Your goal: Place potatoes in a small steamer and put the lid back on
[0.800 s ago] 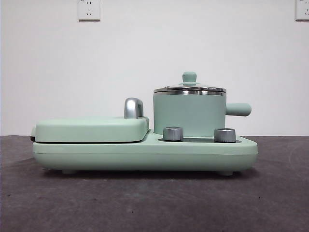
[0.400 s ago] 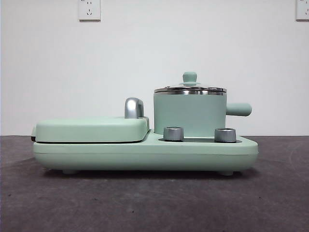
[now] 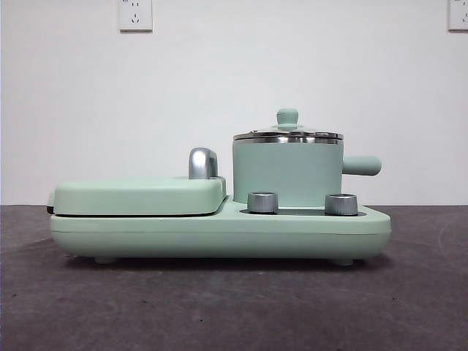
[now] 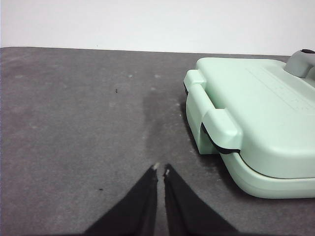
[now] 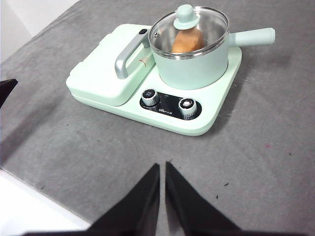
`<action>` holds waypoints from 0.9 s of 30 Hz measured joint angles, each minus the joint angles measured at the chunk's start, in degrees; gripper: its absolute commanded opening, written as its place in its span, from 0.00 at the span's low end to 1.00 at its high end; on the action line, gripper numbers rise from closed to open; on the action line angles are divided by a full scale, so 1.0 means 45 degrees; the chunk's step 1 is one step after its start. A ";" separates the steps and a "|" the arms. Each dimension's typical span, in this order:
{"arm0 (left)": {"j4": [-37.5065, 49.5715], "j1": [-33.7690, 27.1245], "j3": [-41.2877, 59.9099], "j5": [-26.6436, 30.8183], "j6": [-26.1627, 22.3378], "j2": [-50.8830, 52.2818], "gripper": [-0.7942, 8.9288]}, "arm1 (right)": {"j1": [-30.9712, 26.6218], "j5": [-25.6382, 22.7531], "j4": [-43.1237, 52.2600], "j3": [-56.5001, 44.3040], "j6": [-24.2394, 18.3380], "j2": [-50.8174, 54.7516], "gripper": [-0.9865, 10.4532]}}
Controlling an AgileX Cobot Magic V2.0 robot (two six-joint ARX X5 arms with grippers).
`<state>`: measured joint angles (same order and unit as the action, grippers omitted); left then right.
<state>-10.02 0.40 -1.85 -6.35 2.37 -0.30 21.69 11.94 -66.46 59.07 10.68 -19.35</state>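
We see the potato inside the small steamer, under the glass lid, which sits on the steel rim (knob upright). The steamer stands on the mint-green cooker base, at 3 o'clock from the flat griddle cover in the front view. Our left pincer hangs pressed together over the bare counter beside the griddle end. Our right pincer, also pressed together, hovers well apart from the cooker.
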 measured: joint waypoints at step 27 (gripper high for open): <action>0.0000 0.0000 0.0000 0.0000 0.0000 0.0000 0.11 | -0.5178 -0.1972 1.2094 -1.2444 -0.2084 0.4221 0.10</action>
<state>-10.02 0.40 -1.85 -6.35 2.37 -0.30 -1.61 3.07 -12.03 3.07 1.30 -0.36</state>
